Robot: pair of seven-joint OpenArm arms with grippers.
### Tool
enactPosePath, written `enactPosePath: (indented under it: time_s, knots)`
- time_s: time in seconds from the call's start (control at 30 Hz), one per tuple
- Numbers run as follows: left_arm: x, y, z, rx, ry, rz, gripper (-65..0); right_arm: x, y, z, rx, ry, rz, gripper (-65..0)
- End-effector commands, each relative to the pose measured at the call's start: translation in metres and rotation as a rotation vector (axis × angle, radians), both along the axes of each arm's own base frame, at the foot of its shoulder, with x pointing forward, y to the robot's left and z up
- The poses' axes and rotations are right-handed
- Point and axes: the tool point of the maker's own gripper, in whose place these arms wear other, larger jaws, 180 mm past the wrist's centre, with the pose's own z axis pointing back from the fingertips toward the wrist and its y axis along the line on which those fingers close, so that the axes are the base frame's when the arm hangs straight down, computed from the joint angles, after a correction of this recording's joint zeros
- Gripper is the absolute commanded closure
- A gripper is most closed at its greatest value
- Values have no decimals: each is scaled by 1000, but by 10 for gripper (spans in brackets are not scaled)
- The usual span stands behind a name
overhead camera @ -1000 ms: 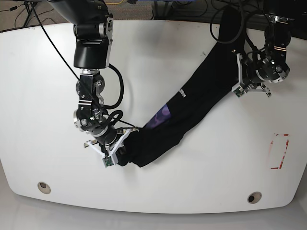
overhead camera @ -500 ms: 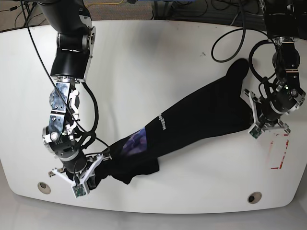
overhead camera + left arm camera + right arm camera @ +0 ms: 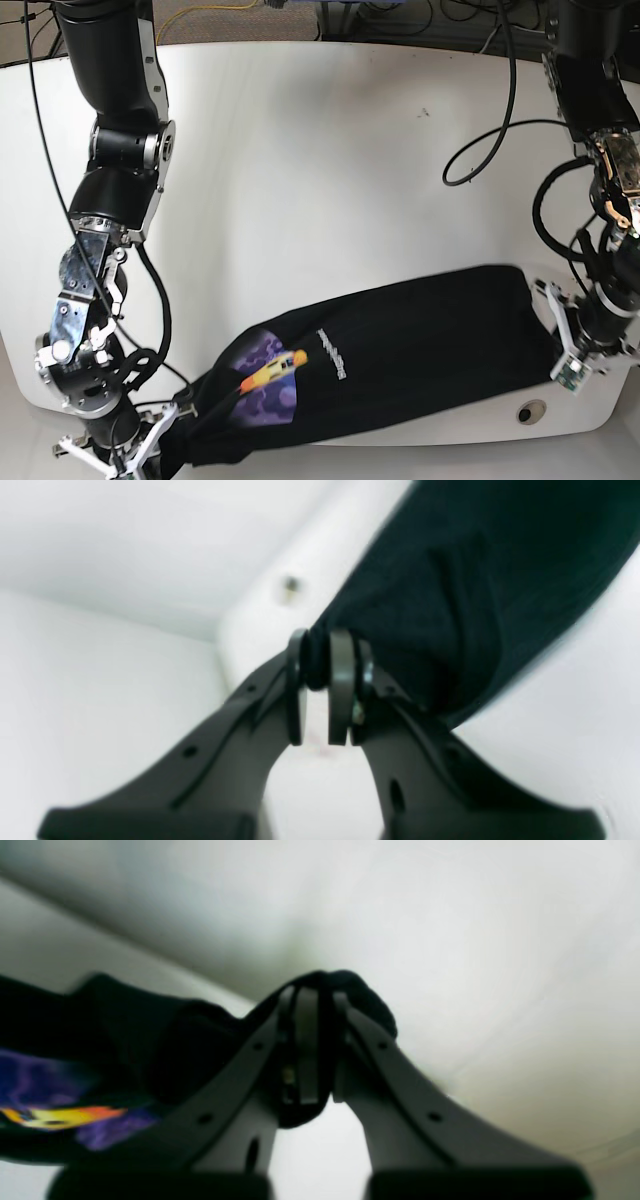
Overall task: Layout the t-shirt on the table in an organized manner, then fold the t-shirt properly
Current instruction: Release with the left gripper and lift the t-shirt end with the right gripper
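The black t-shirt [image 3: 420,350] hangs stretched in a long band over the front of the white table [image 3: 350,180], its printed side up with purple patch, orange-yellow face and white lettering [image 3: 268,378]. My left gripper [image 3: 550,336] is shut on the shirt's right end; in the left wrist view its jaws [image 3: 320,655] pinch a bunched edge of the black cloth [image 3: 475,580]. My right gripper [image 3: 172,432] is shut on the shirt's left end at the table's front edge; in the right wrist view it [image 3: 312,1005] clamps a wad of the cloth [image 3: 150,1040].
A round grommet hole [image 3: 529,411] sits at the front right just below the shirt and also shows in the left wrist view [image 3: 290,584]. A small dark speck [image 3: 424,112] lies at the back. Cables run past the far edge. The tape rectangle is hidden behind my left arm.
Both grippers have carried the shirt toward the front edge of the table and spread further apart; the shirt now hangs higher and flatter, and the orange-yellow print has come into sight.
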Motion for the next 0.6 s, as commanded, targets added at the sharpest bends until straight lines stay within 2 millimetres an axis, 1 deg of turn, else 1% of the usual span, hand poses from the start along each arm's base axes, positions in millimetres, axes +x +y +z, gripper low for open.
enactPosePath:
  time_s: [0.0,0.03,0.1,0.2,0.27,0.4,0.47,0.53,0.57]
  knots:
    - [2,22,59,6,-140,67,-43,-1,-4,55,-18,-117,1,-6]
    - [3,26,74,1,-174,84,-43,-1,-7,64,-24,-131,-6,-6]
    - [2,34,97,-9,-223,111,-43,-2,-11,82,-30,-155,-19,-6]
    - [0,42,129,-15,-288,139,-43,-5,-19,105,-40,-186,-40,-6]
    - [-1,43,140,-16,-310,147,-43,-7,-25,118,-47,-203,-54,-6]
    - [-2,44,143,-17,-314,148,-43,-12,-31,123,-78,-200,-67,-6]
    - [-1,44,140,-16,-306,149,-43,-15,-31,121,-99,-190,-71,-6]
    - [-1,44,127,-14,-276,149,-43,-18,-33,110,-118,-162,-79,-6]
    - [0,43,115,-12,-248,148,-43,-21,-34,102,-134,-150,-83,-6]
